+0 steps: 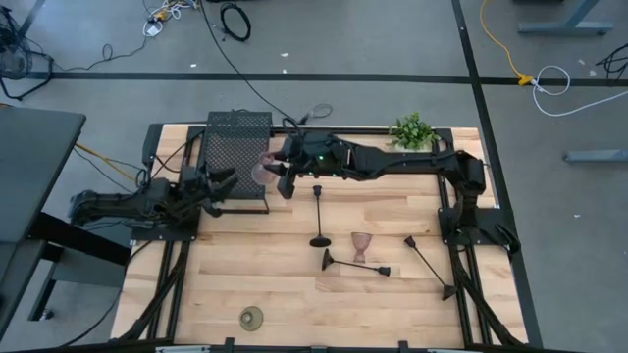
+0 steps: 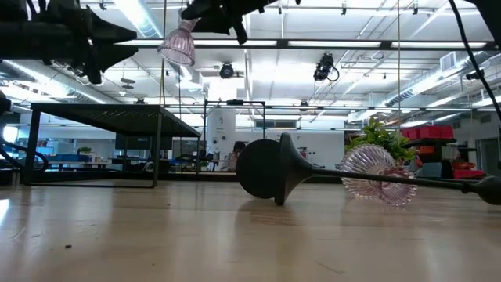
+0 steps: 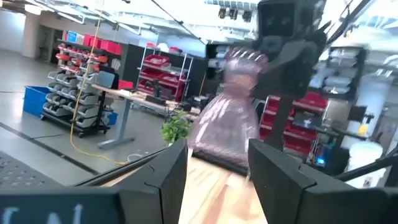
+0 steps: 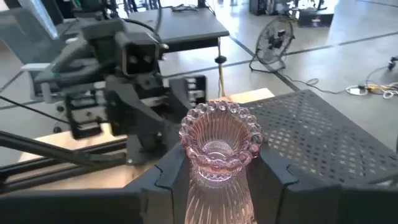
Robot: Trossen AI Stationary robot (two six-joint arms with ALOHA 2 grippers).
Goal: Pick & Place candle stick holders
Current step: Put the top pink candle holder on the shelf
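Above the wooden tabletop, my right hand is clamped on a pink glass goblet, pointing toward my parted left hand beside the mesh box.

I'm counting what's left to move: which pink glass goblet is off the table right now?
The pink goblet clamped in the right gripper, held high beside the black mesh box. The other pink goblet lies on the table among the black stems.

blk stem holders: 3 – all lying
pink goblets: 2 –
olive-gold holder: 1
plant: 1
mesh box: 1
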